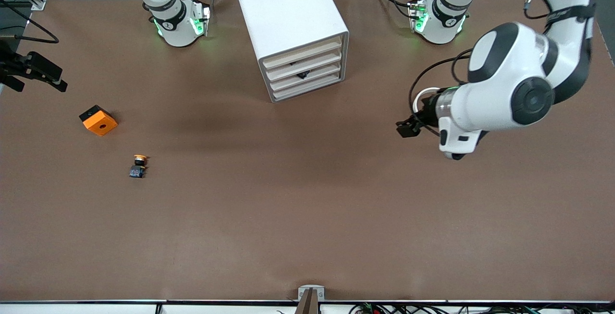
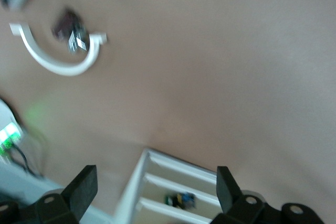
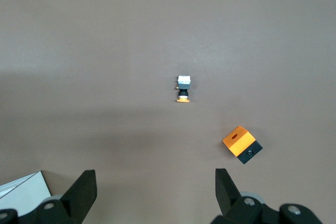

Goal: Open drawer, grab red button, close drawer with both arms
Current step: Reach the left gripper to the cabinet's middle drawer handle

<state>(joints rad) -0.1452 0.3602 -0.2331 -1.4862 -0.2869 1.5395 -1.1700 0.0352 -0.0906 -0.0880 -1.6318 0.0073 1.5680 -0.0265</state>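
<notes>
Front view: the white drawer cabinet [image 1: 293, 30] stands on the bench [image 1: 307, 218] between the arm bases, all drawers apparently shut, so nothing looks begun. A dark item shows in a middle drawer, likely the button [image 1: 302, 75]. The left pincer [image 1: 408, 128] hangs over bare bench toward the left arm's end. The orange-capped button [image 1: 139, 165] and orange block [image 1: 98, 120] lie toward the right arm's end.

Left wrist view: the left pincer is spread wide, empty, above bare bench beside the cabinet.

Right wrist view: the right pincer [image 3: 155, 192] waits, released, above both orange items.
</notes>
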